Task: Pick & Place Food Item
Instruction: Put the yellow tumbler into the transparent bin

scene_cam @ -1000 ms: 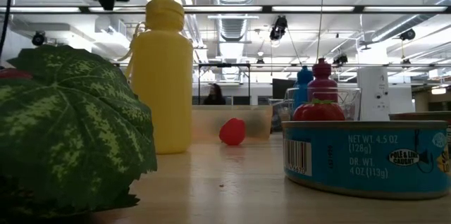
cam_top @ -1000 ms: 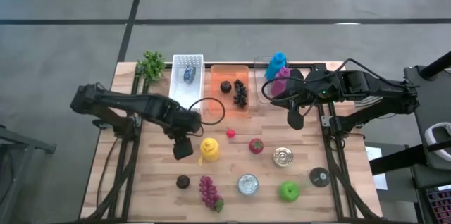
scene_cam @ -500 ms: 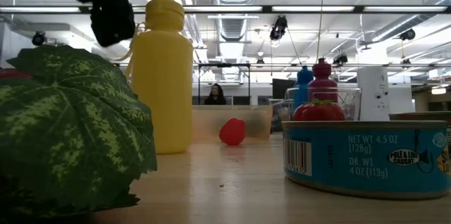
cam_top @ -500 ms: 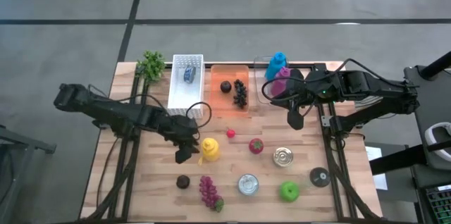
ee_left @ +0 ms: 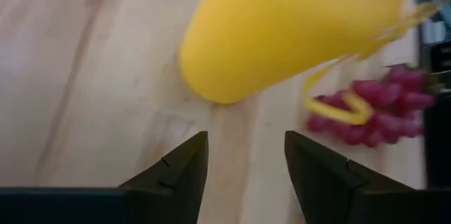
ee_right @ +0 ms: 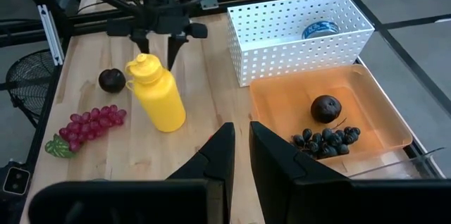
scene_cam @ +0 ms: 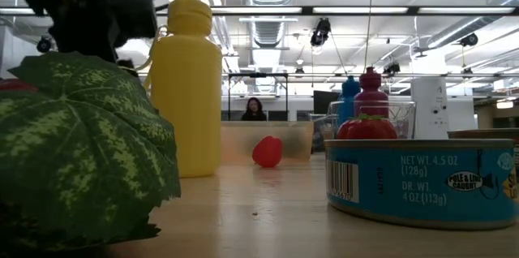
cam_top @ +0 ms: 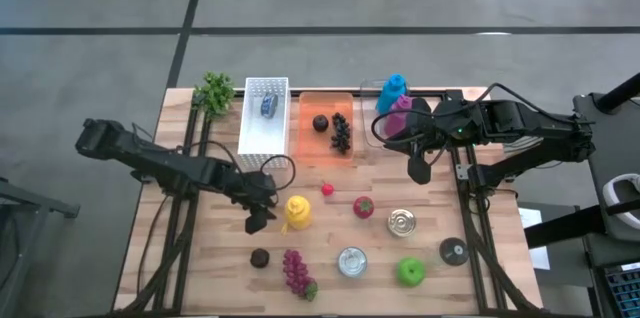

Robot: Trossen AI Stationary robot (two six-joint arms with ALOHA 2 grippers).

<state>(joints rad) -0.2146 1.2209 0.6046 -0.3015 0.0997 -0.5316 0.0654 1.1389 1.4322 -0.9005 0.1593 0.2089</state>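
Left tool [cam_top: 258,220] open beside upright yellow bottle [cam_top: 297,212].

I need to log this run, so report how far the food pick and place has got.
Done: dark grapes and a dark fruit lie in the orange tray. In hand: nothing; the left gripper is open beside the yellow bottle. Left: red grapes, green apple on the table; right gripper waits shut.
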